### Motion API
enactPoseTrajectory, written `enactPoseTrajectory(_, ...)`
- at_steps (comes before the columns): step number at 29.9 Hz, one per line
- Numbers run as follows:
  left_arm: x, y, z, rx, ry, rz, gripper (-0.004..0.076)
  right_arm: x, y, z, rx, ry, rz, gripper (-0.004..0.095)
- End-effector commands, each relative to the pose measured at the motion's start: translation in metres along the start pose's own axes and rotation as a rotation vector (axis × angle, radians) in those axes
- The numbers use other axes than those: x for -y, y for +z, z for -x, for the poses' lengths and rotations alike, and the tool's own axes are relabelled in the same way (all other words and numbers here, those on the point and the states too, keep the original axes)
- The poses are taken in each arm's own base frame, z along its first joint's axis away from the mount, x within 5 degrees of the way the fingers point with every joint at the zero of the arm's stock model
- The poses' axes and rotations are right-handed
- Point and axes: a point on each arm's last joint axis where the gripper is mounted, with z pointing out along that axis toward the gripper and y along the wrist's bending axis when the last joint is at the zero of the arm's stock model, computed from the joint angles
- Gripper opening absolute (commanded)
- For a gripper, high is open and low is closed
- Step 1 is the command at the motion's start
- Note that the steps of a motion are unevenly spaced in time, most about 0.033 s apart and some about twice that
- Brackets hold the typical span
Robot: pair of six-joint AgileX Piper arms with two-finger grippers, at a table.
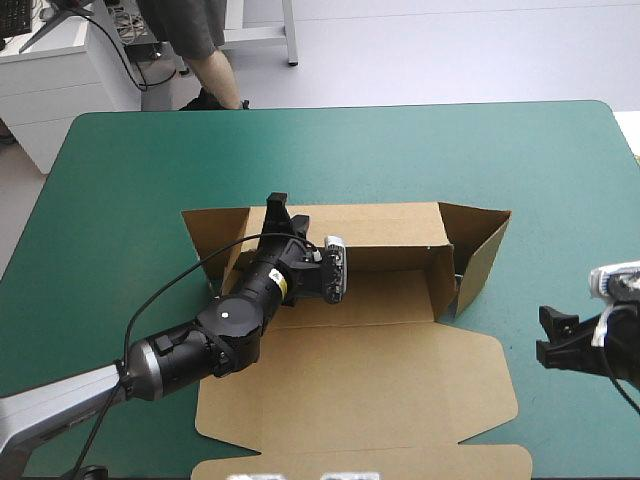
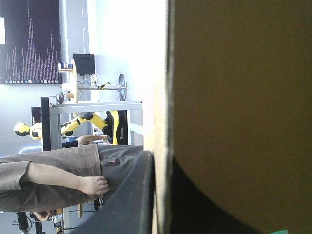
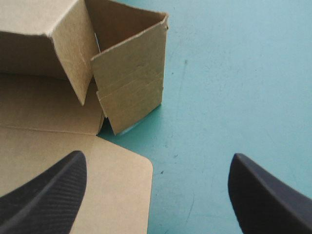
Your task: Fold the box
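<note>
The brown box (image 1: 380, 390) lies mid-table with its lid flat toward the near edge and its back wall (image 1: 370, 225) raised. My left gripper (image 1: 277, 207) reaches over the tray to the top of that wall near its left end. In the left wrist view the board (image 2: 243, 97) stands between the black fingers (image 2: 131, 200), one on each face, so the left gripper (image 2: 161, 165) is shut on the box. My right gripper (image 1: 553, 335) hovers open at the table's right side, apart from the box's right side flap (image 1: 485, 255). Ahead of the right gripper (image 3: 157, 157) stands that flap (image 3: 129, 83), with the lid's corner (image 3: 112, 195) under one finger.
The box's left side flap (image 1: 215, 235) angles outward on the teal-green cover (image 1: 120, 200). Bare cover (image 3: 234, 73) lies right of the box and along the far edge (image 1: 340, 115).
</note>
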Motion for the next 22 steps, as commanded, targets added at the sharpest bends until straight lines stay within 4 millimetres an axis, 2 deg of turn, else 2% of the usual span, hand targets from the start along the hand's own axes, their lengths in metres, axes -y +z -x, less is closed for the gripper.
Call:
enactPoseTrajectory(1, -0.010, -0.007, -0.001, 0.002, -0.030, 0.033, -0.0008, 0.003, 0.001, 0.033, 0.079, -0.012, -0.017, 0.0752)
enactPoseTrajectory(5, -0.009, -0.007, 0.000, 0.001, -0.028, 0.031, -0.0008, 0.005, 0.016, 0.062, 0.080, -0.013, -0.018, 0.0752)
enactPoseTrajectory(11, -0.009, -0.007, 0.000, 0.001, -0.038, 0.032, -0.0008, 0.009, 0.051, 0.100, 0.029, -0.008, -0.010, 0.0752)
enactPoseTrajectory(22, -0.010, -0.007, 0.000, 0.004, -0.049, 0.041, -0.0008, 0.011, 0.134, 0.162, -0.050, 0.026, 0.051, 0.0754)
